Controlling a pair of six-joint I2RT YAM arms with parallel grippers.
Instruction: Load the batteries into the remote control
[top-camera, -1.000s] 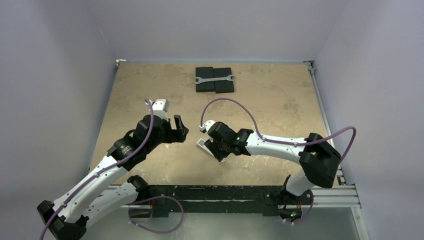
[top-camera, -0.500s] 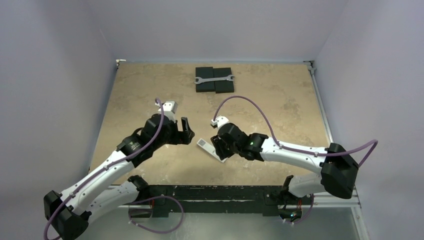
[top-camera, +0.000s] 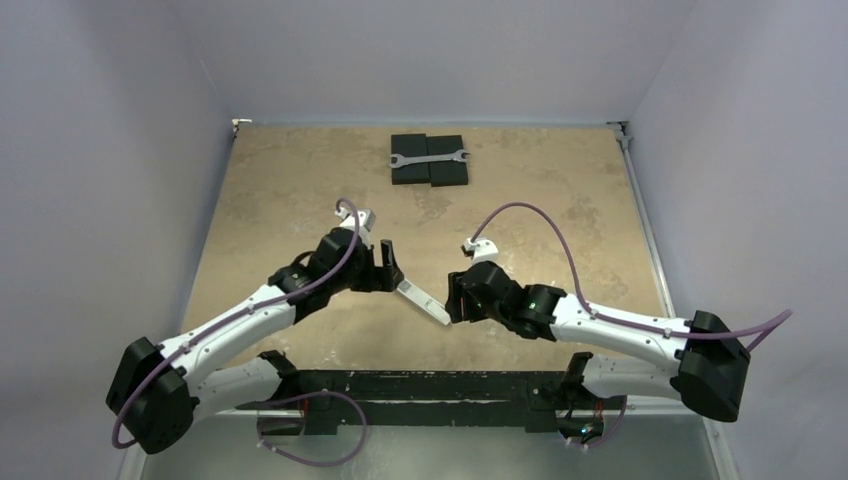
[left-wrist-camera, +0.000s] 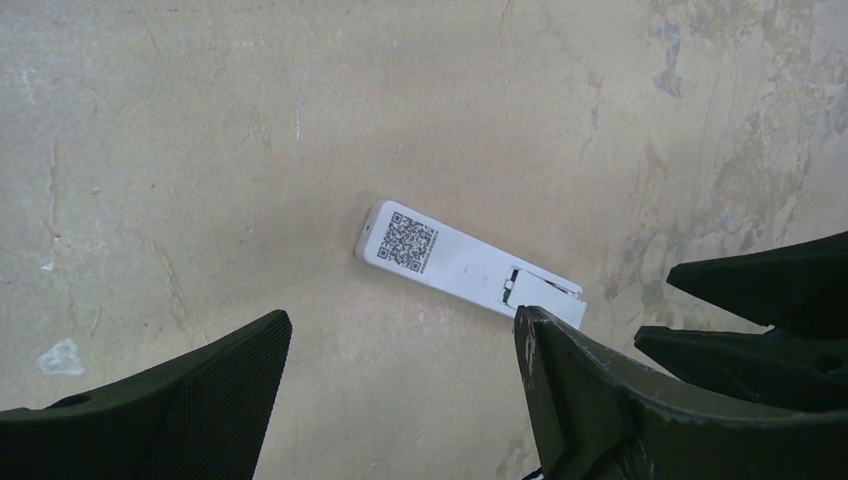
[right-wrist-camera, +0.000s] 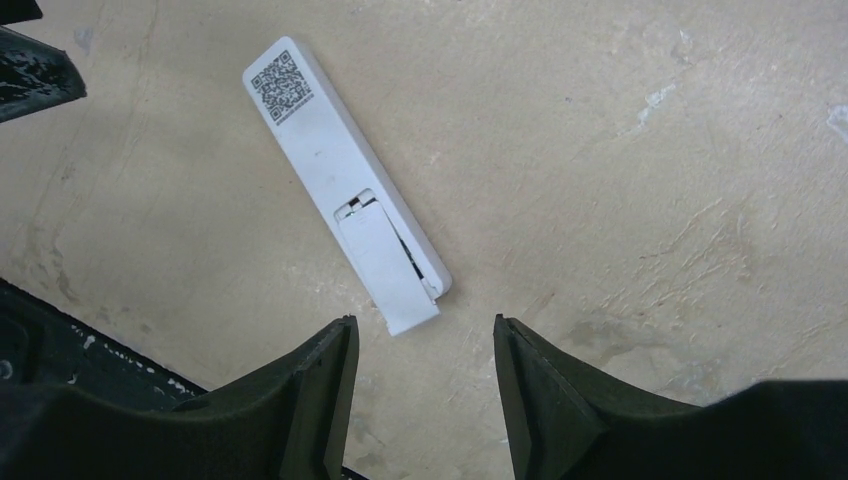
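Top external view: remote control (top-camera: 421, 301) lies back-up on tabletop (top-camera: 560, 210) between left gripper (top-camera: 391, 269) and right gripper (top-camera: 454, 298); both spread open, holding nothing.

Tan mottled worktop (top-camera: 560, 230). Directly on it: white remote control (top-camera: 421, 301) near front centre, QR-code back facing up; 2 black blocks (top-camera: 410, 176) touching side by side at far edge.

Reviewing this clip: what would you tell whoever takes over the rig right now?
Left gripper open, empty, by the QR-code end of the remote control.
Right gripper open, empty, at its cover end.
The remote control lies face down on the table, with the battery cover askew and partly slid out.
No batteries in view.
Left to do: take the cover off, find the batteries, load them, close.
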